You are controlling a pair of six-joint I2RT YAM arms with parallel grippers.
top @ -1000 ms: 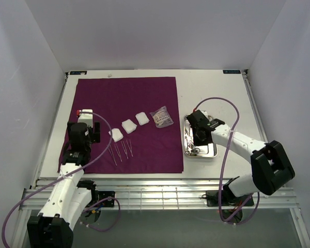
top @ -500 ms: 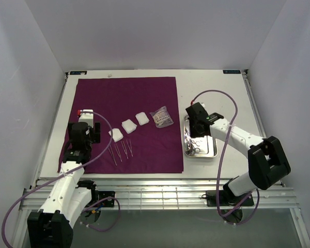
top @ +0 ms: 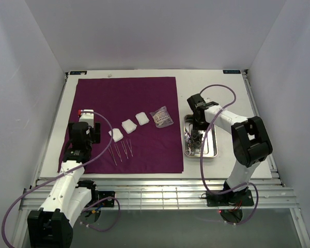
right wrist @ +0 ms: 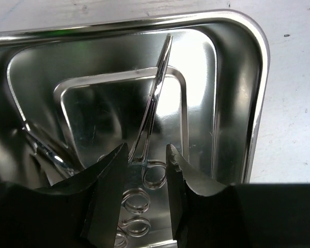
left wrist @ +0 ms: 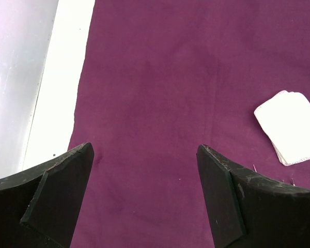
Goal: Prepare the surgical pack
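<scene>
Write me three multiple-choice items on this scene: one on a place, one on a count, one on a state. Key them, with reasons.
1. Where does the steel tray sit?
A. On the table, right of the purple cloth.
B. In the cloth's middle.
C. Left of the cloth.
2. How many white gauze pads lie on the cloth?
A. Two.
B. Three.
C. Five.
3. The left arm's fingers are:
A. shut on a pad.
B. shut on the cloth.
C. open, holding nothing.
Key: 1 A, the tray rests on white tabletop beyond the cloth's edge; 2 B, three pads lie in a diagonal row; 3 C, bare cloth shows in the wide gap between them.
</scene>
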